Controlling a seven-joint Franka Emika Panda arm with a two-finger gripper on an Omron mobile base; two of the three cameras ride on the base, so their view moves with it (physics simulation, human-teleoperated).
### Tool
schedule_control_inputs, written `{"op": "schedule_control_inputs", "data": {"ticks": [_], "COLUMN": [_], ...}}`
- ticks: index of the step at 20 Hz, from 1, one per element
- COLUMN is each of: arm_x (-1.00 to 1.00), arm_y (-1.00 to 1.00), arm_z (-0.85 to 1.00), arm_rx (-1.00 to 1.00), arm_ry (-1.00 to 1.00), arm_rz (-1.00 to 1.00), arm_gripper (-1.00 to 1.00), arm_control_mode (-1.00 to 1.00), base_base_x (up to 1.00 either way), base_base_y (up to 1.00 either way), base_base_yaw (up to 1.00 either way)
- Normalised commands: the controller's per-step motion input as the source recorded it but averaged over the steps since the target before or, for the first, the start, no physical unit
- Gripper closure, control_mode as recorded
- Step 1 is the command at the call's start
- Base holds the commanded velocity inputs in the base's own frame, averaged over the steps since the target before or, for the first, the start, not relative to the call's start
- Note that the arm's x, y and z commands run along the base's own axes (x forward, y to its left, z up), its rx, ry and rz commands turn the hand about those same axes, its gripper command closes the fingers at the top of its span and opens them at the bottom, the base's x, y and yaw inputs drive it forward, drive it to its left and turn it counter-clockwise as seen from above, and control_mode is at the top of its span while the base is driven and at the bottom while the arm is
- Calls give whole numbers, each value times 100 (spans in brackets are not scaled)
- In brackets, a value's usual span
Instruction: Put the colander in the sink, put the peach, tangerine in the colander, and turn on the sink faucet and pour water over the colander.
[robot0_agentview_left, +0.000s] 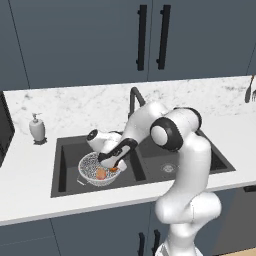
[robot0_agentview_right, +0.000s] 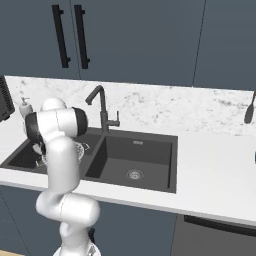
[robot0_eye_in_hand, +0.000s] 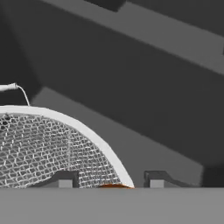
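1. Left base view: the colander (robot0_agentview_left: 97, 169) sits in the left basin of the sink (robot0_agentview_left: 65, 165), so water from the faucet (robot0_agentview_left: 134, 100) can reach it once the spout is swung over.
2. The end effector (robot0_agentview_left: 114, 167) hangs over the colander's right rim. Something bright orange, judged to be the tangerine (robot0_agentview_left: 114, 169), sits between its fingers, so the jaws appear closed on it, positioned for release into the bowl.
3. A paler pinkish-orange fruit, judged to be the peach (robot0_agentview_left: 101, 173), already lies inside the colander.
4. Hand view: the colander (robot0_eye_in_hand: 48, 148) shows fine silvery wire mesh under a smooth white rim, with a thin wire handle. An orange sliver (robot0_eye_in_hand: 114, 186) sits between the fingertips.
5. The sink is matt dark grey, set in a plain white counter (robot0_agentview_left: 30, 170). A white soap dispenser (robot0_agentview_left: 36, 128) stands to the left of the sink.
6. Remaining, by judgement: release the fruit, then open the faucet.
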Motion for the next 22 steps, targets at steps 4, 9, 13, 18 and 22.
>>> {"op": "schedule_control_inputs", "data": {"ticks": [4,9,13,18,22], "arm_x": [59,53,-30,-92,-100], "arm_y": [44,49,17,-75,-100], "arm_z": [-53,-48,30,55,39], "arm_rx": [-27,-22,0,35,50], "arm_ry": [3,-1,-27,-48,-54], "arm_rz": [-7,-4,0,0,0], "arm_gripper": [-100,-100,-100,-100,-100], "arm_control_mode": [-100,-100,-100,-100,-100], "base_base_x": [0,0,0,0,0], "base_base_y": [0,0,0,0,0], "base_base_yaw": [0,0,0,0,0]}}
